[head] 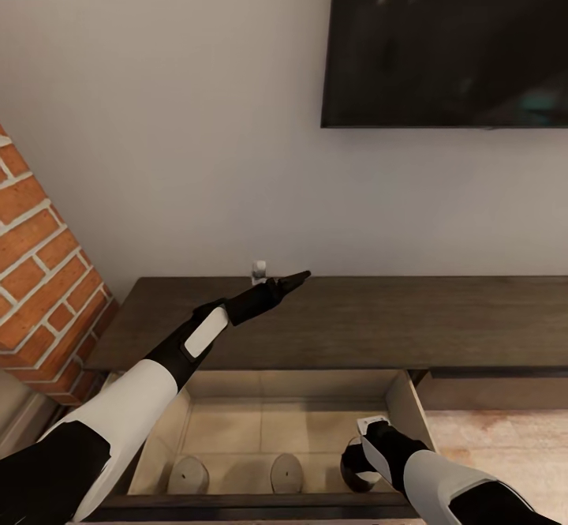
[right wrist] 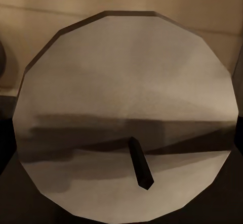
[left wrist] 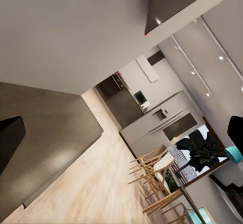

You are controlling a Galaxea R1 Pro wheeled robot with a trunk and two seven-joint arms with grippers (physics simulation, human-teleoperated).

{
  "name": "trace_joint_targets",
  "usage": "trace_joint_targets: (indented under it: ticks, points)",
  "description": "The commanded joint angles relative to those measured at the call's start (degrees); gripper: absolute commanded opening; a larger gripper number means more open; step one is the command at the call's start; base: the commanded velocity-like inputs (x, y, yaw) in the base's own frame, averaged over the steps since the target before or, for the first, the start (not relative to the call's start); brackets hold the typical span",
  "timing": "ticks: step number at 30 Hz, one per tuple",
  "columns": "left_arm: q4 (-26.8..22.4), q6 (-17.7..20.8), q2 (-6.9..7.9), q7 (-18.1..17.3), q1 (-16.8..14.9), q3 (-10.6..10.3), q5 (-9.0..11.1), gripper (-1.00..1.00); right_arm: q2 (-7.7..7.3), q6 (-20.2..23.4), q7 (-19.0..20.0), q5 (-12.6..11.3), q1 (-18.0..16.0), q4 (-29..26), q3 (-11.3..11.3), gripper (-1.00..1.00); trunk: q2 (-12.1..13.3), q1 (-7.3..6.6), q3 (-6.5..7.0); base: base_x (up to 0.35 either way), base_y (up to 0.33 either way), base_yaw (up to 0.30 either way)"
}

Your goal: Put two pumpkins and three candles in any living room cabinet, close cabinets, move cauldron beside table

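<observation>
Candles are sitting in the open drawer [head: 410,403] of the long dark-brown cabinet [head: 442,320], and you are working over that drawer with both arms. Taking the drawer as your landmark and going from its left side to its right: one candle [head: 188,475] is standing upright near the drawer's front left, a second candle [head: 287,473] is standing near the front middle, well apart from the first, and a third candle [right wrist: 126,118] is at the front right, where your right gripper [head: 359,462] is reaching down over it. In the right wrist view you are looking straight down on that candle's flat grey-beige top with its short dark wick [right wrist: 140,163] leaning to one side; the fingers are showing at the left and right edges, wide apart with the candle between them. Your left gripper [head: 296,278] is hovering above the cabinet's top, behind the drawer and toward its middle, pointing to the right with nothing in it; its fingers are wide apart, seen edge-on in the head view. A brick column [head: 39,272] is standing to the left of the drawer, and a dark television [head: 446,39] is hanging on the wall above its right side.
</observation>
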Motion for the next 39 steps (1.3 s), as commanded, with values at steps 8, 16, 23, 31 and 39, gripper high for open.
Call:
trace_joint_targets:
  ticks: [8, 16, 23, 31, 39]
  points:
    - [0.0, 0.0, 0.05, 0.0, 0.0, 0.0, 0.0, 1.00, 0.09, 0.0, 0.0, -0.1, 0.0, -0.2, 0.0, -1.00, 0.0, 0.00, -0.39, 0.003, 0.000, 0.000]
    - [0.0, 0.0, 0.05, 0.0, 0.0, 0.0, 0.0, 1.00, 0.19, 0.0, 0.0, -0.1, 0.0, -0.2, 0.0, -1.00, 0.0, 0.00, -0.89, 0.078, 0.000, 0.000]
    - [0.0, 0.1, 0.13, 0.0, 0.0, 0.1, 0.0, 1.00, 0.27, 0.0, 0.0, -0.1, 0.0, -0.2, 0.1, -1.00, 0.0, 0.00, -1.51, 0.024, 0.000, 0.000]
    - [0.0, 0.0, 0.14, 0.0, 0.0, 0.1, 0.0, 1.00, 0.27, 0.0, 0.0, 0.0, 0.0, -0.1, 0.1, -1.00, 0.0, 0.00, -2.23, 0.000, 0.000, 0.000]
    - [0.0, 0.0, 0.14, 0.0, 0.0, 0.1, 0.0, 1.00, 0.27, 0.0, 0.0, 0.0, 0.0, -0.2, 0.1, -1.00, 0.0, 0.00, -2.92, 0.000, 0.000, 0.000]
